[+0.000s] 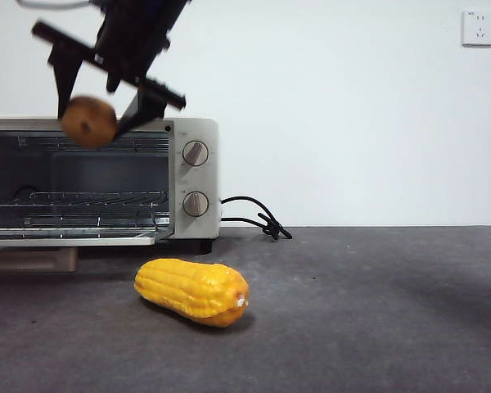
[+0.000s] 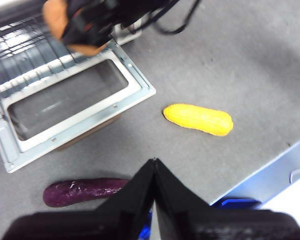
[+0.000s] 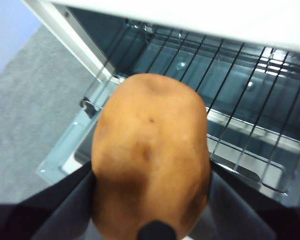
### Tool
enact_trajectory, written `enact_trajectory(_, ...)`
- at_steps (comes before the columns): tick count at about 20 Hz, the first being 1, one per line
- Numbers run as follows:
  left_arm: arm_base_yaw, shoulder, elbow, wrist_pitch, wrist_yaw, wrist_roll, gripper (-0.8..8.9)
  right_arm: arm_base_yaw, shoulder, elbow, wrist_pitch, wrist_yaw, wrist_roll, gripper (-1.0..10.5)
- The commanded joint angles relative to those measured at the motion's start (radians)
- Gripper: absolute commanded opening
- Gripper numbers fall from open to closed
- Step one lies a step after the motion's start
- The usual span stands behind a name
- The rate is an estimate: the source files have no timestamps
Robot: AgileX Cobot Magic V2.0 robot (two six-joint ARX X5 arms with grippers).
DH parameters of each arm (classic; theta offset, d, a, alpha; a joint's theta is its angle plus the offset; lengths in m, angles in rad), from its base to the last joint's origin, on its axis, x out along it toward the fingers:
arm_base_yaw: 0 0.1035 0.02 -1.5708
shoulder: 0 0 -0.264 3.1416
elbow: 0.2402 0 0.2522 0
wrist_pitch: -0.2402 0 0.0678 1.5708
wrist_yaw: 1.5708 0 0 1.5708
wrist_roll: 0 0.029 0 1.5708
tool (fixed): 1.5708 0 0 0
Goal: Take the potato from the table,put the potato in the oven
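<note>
The potato [image 1: 88, 121] [image 3: 151, 155] is an orange-brown oval held in the air in front of the oven's upper opening, with my right gripper [image 1: 100, 102] shut on it. The cream-white oven [image 1: 196, 176] stands at the left with its door [image 2: 70, 107] folded down flat and its wire rack [image 3: 240, 90] showing inside. In the left wrist view the potato [image 2: 55, 15] and the right arm appear blurred above the door. My left gripper [image 2: 154, 165] hangs shut and empty above the table [image 1: 376, 311], away from the oven.
A yellow corn cob [image 1: 193, 291] [image 2: 198, 119] lies on the table in front of the oven. A purple eggplant [image 2: 82, 191] lies near the door's corner. The oven's black cord [image 1: 258, 217] trails to the right. A wall socket [image 1: 478, 26] sits high on the wall.
</note>
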Motion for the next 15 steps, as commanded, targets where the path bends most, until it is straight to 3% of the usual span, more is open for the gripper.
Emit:
enact_trajectory(1,-0.01,0.005,-0.008,0.007,-0.002,0.014,-0.05,-0.002,0.037,-0.011,0.027,0.006,0.02,0.3)
enact_trajectory(7,-0.021,0.018,-0.008,0.007,-0.002,0.014,-0.05,-0.012,0.086,-0.011,0.109,0.082,0.015,0.3)
enact_trajectory(15,-0.04,0.026,-0.008,0.004,-0.003,0.015,-0.05,-0.027,0.158,-0.011,0.201,0.105,0.035,-0.1)
